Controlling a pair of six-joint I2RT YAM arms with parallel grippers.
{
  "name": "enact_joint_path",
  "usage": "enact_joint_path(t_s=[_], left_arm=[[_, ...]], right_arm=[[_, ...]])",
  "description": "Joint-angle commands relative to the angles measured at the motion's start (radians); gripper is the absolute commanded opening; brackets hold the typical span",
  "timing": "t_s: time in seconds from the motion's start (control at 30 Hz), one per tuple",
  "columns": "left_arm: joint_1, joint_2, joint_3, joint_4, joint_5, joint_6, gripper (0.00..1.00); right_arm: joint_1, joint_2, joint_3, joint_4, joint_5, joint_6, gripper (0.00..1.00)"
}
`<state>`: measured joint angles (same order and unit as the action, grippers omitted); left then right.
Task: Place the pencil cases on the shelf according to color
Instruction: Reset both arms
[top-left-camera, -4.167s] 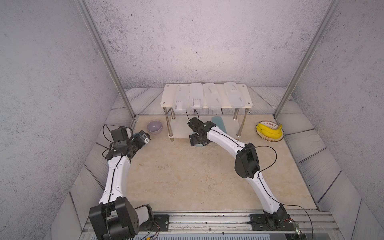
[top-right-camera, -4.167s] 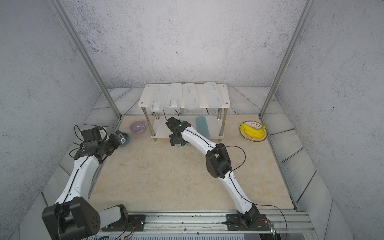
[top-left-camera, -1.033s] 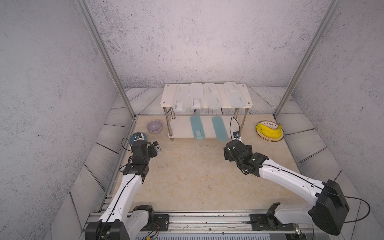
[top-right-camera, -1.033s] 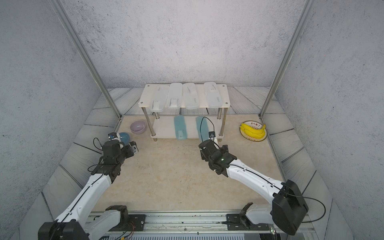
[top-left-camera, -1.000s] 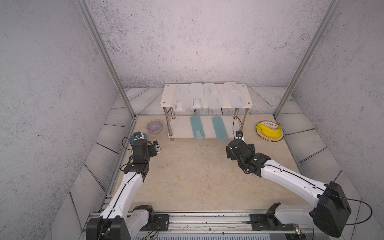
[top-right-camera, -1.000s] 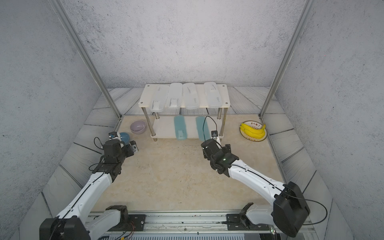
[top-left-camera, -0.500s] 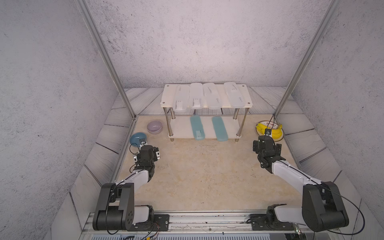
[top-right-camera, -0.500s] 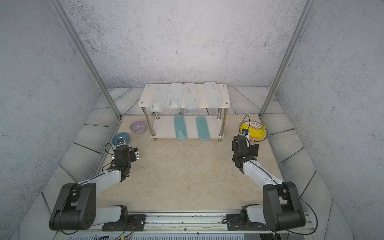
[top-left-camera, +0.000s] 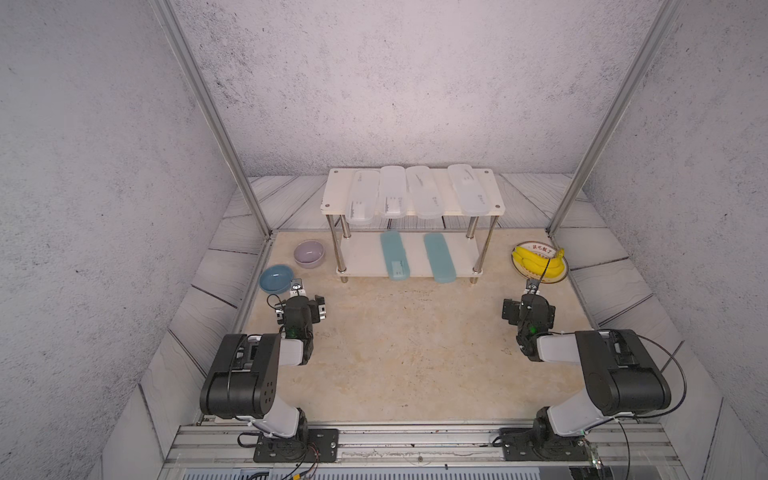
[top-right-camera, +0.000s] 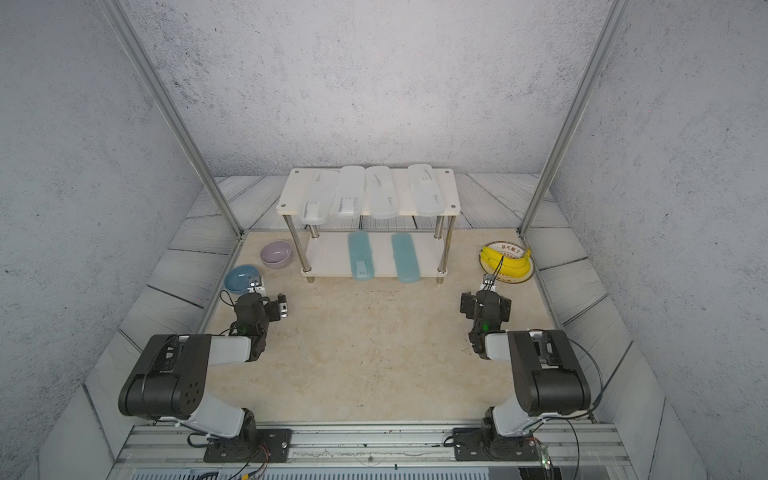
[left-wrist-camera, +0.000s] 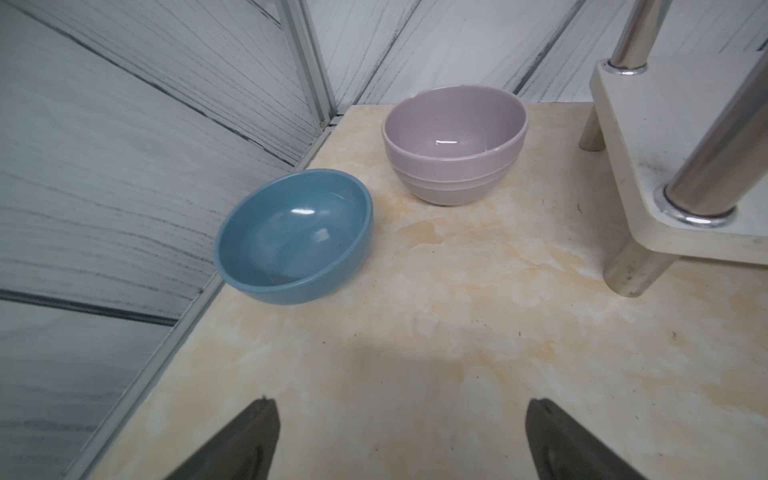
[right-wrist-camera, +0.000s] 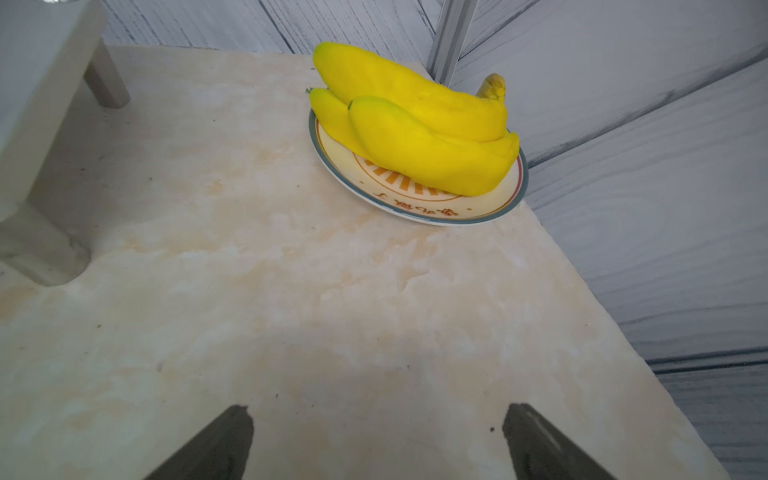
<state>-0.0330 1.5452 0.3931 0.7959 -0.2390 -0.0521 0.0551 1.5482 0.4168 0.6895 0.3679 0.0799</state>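
The shelf (top-left-camera: 332, 195) stands at the back middle of the table in both top views. Several frosted clear pencil cases (top-left-camera: 392, 193) lie side by side on its upper board. Two teal pencil cases (top-left-camera: 395, 255) (top-right-camera: 405, 257) lie on the lower board, their near ends past its front edge. My left gripper (top-left-camera: 300, 309) (left-wrist-camera: 399, 409) is low at the front left, open and empty, not far from the shelf's corner (left-wrist-camera: 648, 137). At the front right my right gripper (top-left-camera: 528, 311) (right-wrist-camera: 376, 413) is also open and empty, with the shelf's leg (right-wrist-camera: 41, 249) off to one side.
A blue bowl (top-left-camera: 276, 278) (left-wrist-camera: 291, 237) and a lilac bowl (top-left-camera: 308, 253) (left-wrist-camera: 453, 141) sit left of the shelf, just ahead of the left gripper. A plate (top-left-camera: 524, 272) (right-wrist-camera: 415, 214) of yellow bananas (top-left-camera: 540, 259) (right-wrist-camera: 415, 124) lies ahead of the right gripper. Walls close in on both sides.
Both arms have folded back toward their bases. The right gripper swung from the shelf's front out to the banana plate. The left gripper drew back beside the blue bowl.
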Motion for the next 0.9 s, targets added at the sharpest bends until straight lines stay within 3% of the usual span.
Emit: enact_joint_path(t_s=[0.0,0.87], left_arm=[[0.005,-0.005,0.035,0.008,0.037,0.013,0.99],[0.008,-0.013,0.052,-0.04,0.041,0.006,0.99]], right_arm=[[-0.001,-0.011,0.026,0.069,-0.057,0.012,1.0],[0.0,-0.018,0.031,0.051,-0.062,0.014,1.0]])
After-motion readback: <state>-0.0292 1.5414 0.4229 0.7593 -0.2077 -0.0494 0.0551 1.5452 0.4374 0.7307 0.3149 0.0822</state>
